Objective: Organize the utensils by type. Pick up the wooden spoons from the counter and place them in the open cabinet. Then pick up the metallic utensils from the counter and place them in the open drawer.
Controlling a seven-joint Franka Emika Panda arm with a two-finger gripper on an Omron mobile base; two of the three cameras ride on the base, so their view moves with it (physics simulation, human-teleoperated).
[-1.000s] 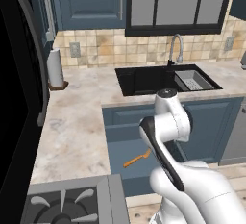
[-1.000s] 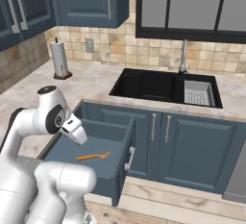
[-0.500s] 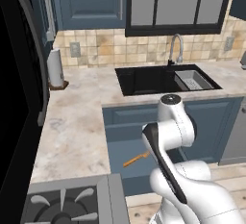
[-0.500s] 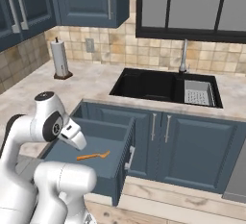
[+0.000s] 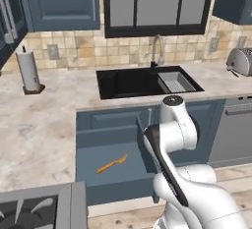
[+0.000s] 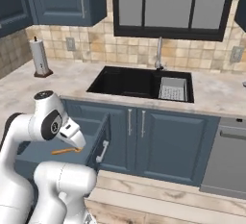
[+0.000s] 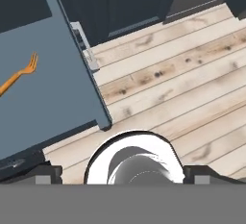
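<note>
Open drawer floor mostly free; lone orange fork mid-floor

My views are evenly lit and soft, with no clear light source and no glare. Shadows are faint. The sink basin reads darkest. Both base views look slightly blurry; my hand view is sharper on the floorboards.

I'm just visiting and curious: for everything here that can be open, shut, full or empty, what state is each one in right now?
drawer: pulled open, holding one orange fork.
sink: no water running that I can see; grey rack in its right side.
lower cabinet doors: shut.
upper cabinets: shut.
gripper: open, empty.
</note>
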